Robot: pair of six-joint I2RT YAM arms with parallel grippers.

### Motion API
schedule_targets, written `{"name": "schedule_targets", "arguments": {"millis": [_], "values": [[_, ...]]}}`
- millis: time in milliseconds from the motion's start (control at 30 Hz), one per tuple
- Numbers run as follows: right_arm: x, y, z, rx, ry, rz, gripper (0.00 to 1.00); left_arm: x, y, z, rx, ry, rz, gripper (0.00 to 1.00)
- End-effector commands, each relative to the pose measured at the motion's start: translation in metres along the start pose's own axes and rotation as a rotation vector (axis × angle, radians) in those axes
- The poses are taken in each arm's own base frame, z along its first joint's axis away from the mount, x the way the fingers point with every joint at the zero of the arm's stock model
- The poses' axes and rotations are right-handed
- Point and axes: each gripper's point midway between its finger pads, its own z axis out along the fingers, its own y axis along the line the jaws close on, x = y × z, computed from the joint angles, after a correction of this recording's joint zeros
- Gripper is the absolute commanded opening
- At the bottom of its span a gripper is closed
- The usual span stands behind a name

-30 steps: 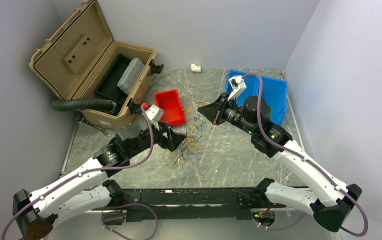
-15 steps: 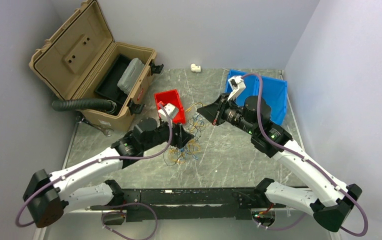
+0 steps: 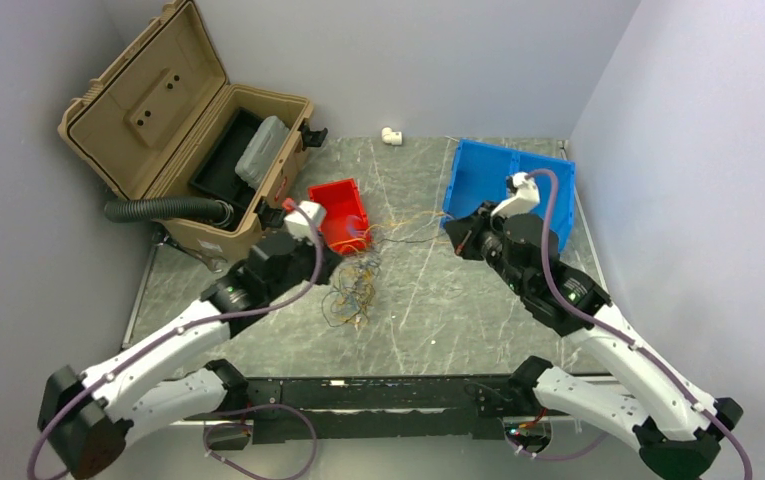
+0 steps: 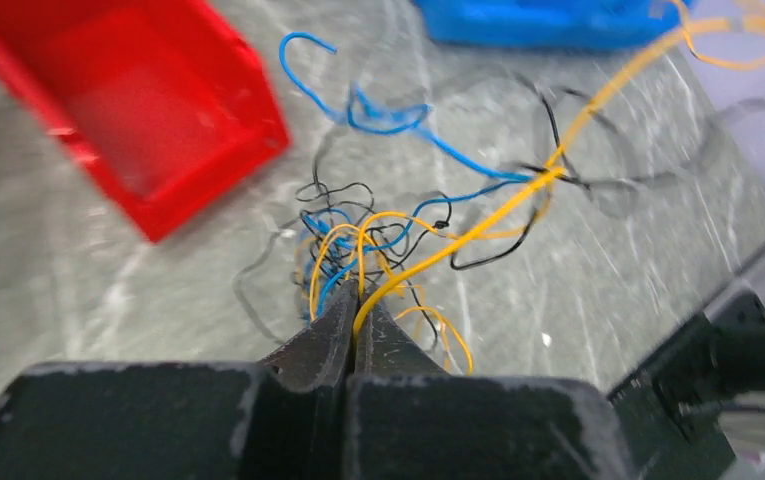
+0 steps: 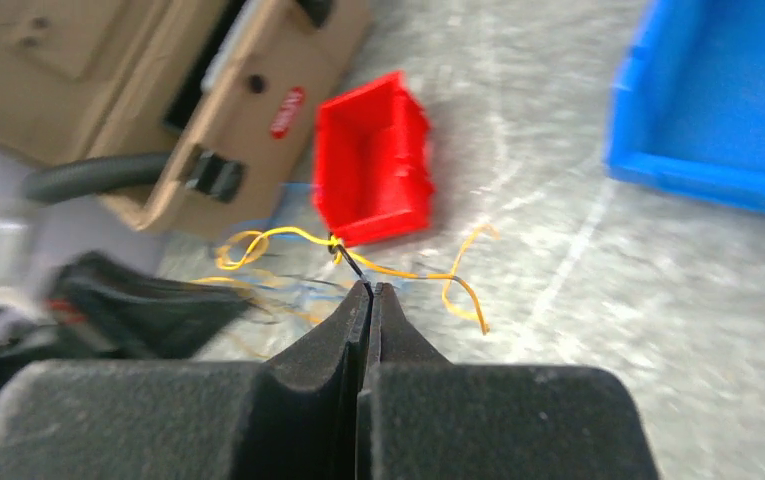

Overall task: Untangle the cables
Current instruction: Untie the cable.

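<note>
The cables [image 3: 354, 286] are a small tangle of hair-thin orange-yellow, blue and dark wires on the grey table, just below the red bin [image 3: 341, 212]. Thin strands stretch from the tangle to the right, toward the right gripper [image 3: 454, 238]. My left gripper [image 4: 358, 296] is shut on yellow and blue strands at the near edge of the tangle [image 4: 378, 240]. In the right wrist view my right gripper [image 5: 370, 288] is shut on a dark strand that leads to a yellow loop [image 5: 288, 236].
An open tan case [image 3: 158, 110] with a black ribbed hose [image 3: 158, 208] stands at the back left. A blue bin [image 3: 478, 175] sits at the back right, close behind the right gripper. A white fitting [image 3: 391, 134] lies by the far wall.
My left gripper has closed on the tangle and drawn back left. The right arm has pulled back right toward the blue bin, drawing strands out of the tangle.
</note>
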Motion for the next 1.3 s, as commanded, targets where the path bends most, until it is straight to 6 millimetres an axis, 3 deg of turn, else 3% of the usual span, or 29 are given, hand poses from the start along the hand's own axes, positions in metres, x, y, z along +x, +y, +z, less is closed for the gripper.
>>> {"name": "schedule_targets", "arguments": {"millis": [0, 133, 267, 600, 833, 967, 1267], "values": [[0.011, -0.076, -0.018, 0.326, -0.062, 0.003, 0.0, -0.009, 0.052, -0.031, -0.199, -0.041, -0.052, 0.0], [0.023, -0.114, -0.033, 0.485, -0.064, -0.013, 0.0, -0.016, 0.062, -0.049, -0.239, -0.071, -0.067, 0.0], [0.028, -0.134, -0.043, 0.604, -0.045, -0.034, 0.0, -0.02, 0.067, -0.06, -0.276, -0.089, -0.081, 0.0], [0.027, -0.148, -0.047, 0.697, -0.06, -0.05, 0.0, -0.02, 0.09, -0.081, -0.426, -0.098, -0.102, 0.0], [0.03, -0.151, -0.048, 0.71, -0.058, -0.043, 0.0, -0.019, 0.088, -0.082, -0.412, -0.099, -0.101, 0.0], [0.013, -0.165, -0.068, 0.812, -0.14, -0.036, 0.0, -0.016, 0.103, -0.09, -0.512, -0.09, -0.118, 0.0], [-0.013, -0.195, -0.123, 1.029, -0.357, 0.057, 0.0, -0.006, 0.155, -0.148, -0.917, -0.151, -0.23, 0.0]]}}
